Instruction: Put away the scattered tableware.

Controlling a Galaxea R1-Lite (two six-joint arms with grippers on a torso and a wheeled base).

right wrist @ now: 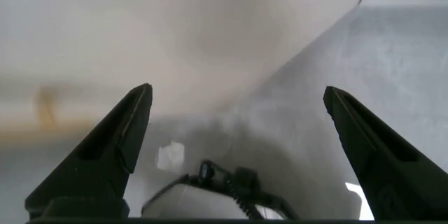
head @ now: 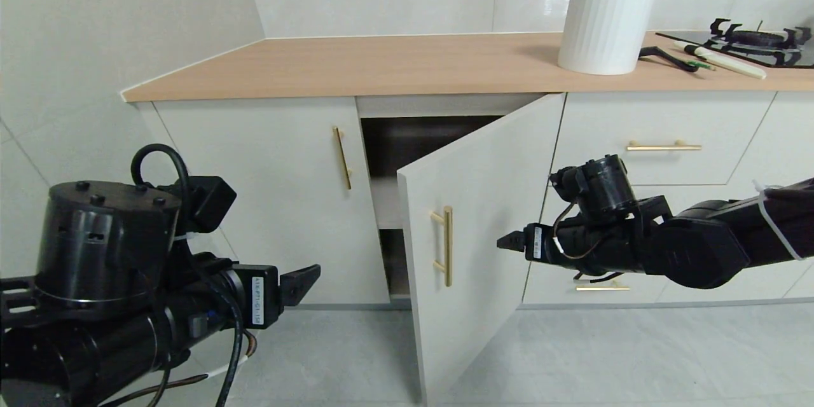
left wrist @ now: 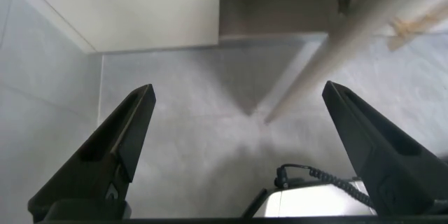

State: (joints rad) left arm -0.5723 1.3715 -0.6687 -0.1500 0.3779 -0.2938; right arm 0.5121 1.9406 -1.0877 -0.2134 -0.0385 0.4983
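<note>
Two utensils lie on the wooden counter (head: 381, 67) at the far right: a black-handled one (head: 668, 58) and a long white-handled one (head: 725, 61), beside a tall white ribbed container (head: 610, 9). Below the counter a cabinet door (head: 483, 216) with a gold handle (head: 447, 245) stands swung open, and a dark interior with a shelf (head: 385, 194) lies behind it. My right gripper (head: 509, 241) (right wrist: 237, 89) is open and empty, close to the door's outer face, right of the handle. My left gripper (head: 302, 283) (left wrist: 238, 89) is open and empty, low, left of the door, over the floor.
A gas burner (head: 760, 38) sits at the counter's far right. A closed door with a gold handle (head: 343, 158) is left of the opening, and drawers with gold handles (head: 663, 147) are to the right. A tiled wall closes the left side. Grey floor (head: 572, 356) lies below.
</note>
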